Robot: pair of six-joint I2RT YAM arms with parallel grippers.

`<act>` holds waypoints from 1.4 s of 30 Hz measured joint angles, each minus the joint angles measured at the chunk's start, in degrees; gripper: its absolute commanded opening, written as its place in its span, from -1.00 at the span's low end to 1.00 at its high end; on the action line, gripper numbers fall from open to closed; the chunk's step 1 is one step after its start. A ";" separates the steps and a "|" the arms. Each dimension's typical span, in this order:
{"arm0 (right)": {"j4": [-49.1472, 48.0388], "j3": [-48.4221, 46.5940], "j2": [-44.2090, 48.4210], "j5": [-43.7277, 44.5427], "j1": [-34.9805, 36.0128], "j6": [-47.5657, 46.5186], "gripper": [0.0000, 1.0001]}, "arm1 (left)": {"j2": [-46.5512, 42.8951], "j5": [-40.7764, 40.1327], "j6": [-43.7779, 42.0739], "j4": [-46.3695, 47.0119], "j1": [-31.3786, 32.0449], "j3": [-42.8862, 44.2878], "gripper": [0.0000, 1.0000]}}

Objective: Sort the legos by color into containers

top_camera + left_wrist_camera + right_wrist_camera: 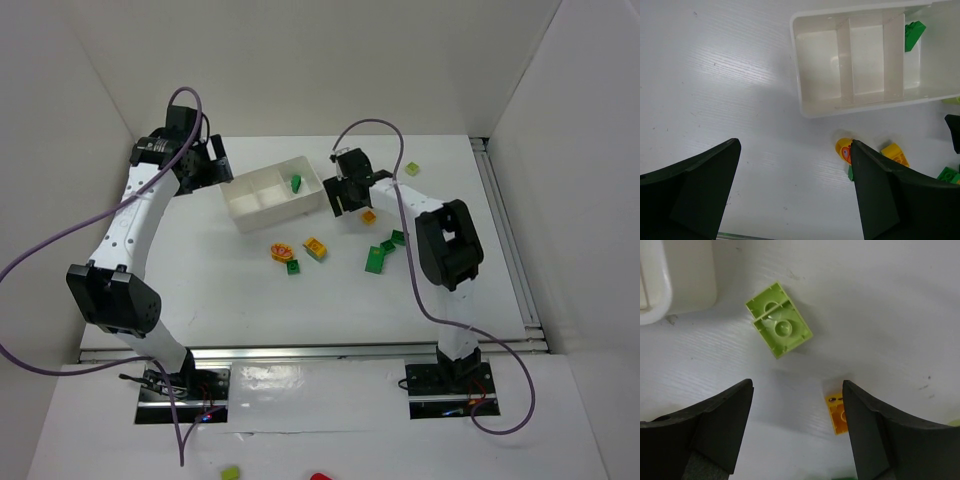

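The white three-compartment tray (243, 212) sits at the back centre, with one dark green brick (296, 183) in its right compartment, also in the left wrist view (914, 34). My left gripper (213, 163) is open and empty, just left of the tray (805, 75). My right gripper (348, 200) is open and empty, just right of the tray, above a pale lime brick (779, 320) and an orange brick (836, 414). On the table lie a yellow-orange round piece (281, 252), a yellow brick (315, 247), a small green brick (293, 266) and three dark green bricks (376, 259).
Another lime brick (412, 169) lies at the back right. The tray's left and middle compartments hold nothing. White walls enclose the table at the back and sides. A metal rail (510, 250) runs along the right edge.
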State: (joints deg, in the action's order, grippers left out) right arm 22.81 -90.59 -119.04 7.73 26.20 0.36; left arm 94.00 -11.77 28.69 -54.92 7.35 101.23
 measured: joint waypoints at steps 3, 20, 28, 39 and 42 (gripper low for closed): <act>-0.50 -2.80 -1.88 -2.49 -0.57 -3.56 0.71 | 0.00 -0.28 -0.02 0.00 0.04 0.00 1.00; -0.90 -12.92 -11.04 -10.36 -3.48 -8.70 0.06 | 0.00 -1.18 0.00 -0.17 0.04 0.00 1.00; -2.58 -10.93 -10.05 -11.34 -3.48 -6.93 -0.45 | 0.00 -0.63 -0.09 -0.22 0.04 0.00 1.00; -3.34 -0.35 12.70 -29.86 -8.44 3.19 -0.47 | -0.55 32.28 -6.71 7.02 -0.17 -1.55 0.94; -6.21 1.25 20.06 -39.06 -10.36 6.27 -0.47 | -1.09 44.63 -7.76 12.66 0.63 -4.83 0.94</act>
State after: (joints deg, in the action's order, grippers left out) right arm 16.60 -89.34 -98.98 -31.33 15.84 6.63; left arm 92.90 32.86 20.93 -42.26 7.99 96.40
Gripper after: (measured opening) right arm 0.438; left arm 0.970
